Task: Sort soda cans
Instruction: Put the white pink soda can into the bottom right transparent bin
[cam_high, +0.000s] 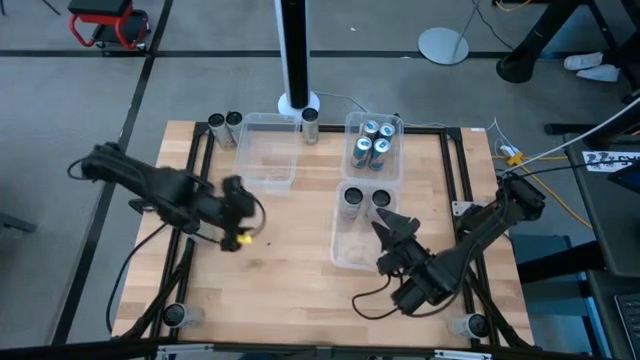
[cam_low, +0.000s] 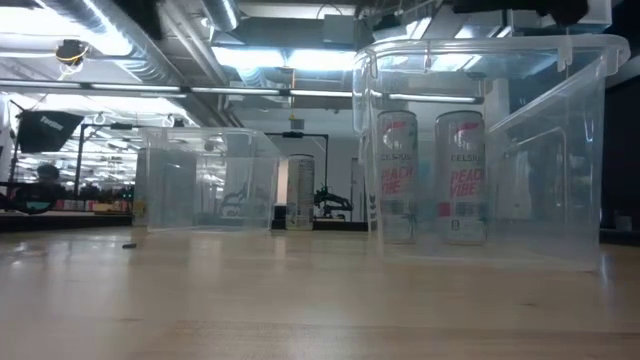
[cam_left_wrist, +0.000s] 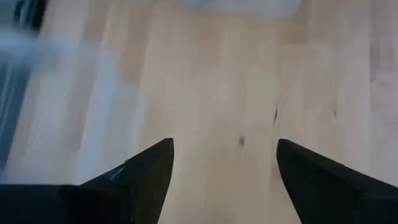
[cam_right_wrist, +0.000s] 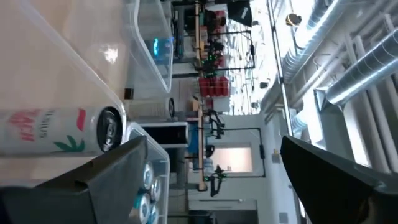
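Several blue-and-silver soda cans (cam_high: 372, 147) stand upright in the far right clear bin (cam_high: 350, 125). Two white soda cans (cam_low: 428, 176) stand in the near right bin (cam_high: 340, 250); one of them (cam_right_wrist: 62, 130) shows in the right wrist view. Two dark cans (cam_high: 225, 124) and a grey one (cam_high: 310, 122) stand on the table along its far edge. My left gripper (cam_left_wrist: 224, 162) hangs open over bare wood at the table's left (cam_high: 240, 225), with nothing between its fingers. My right gripper (cam_high: 395, 226) is open at that bin's right wall, pointing level toward the cans (cam_right_wrist: 211, 174).
An empty clear bin (cam_high: 268, 152) sits at the far middle, left of the blue cans' bin. A white pole's base (cam_high: 298, 100) stands at the table's far edge. Bare wood (cam_high: 290, 270) lies between the two arms toward the near edge.
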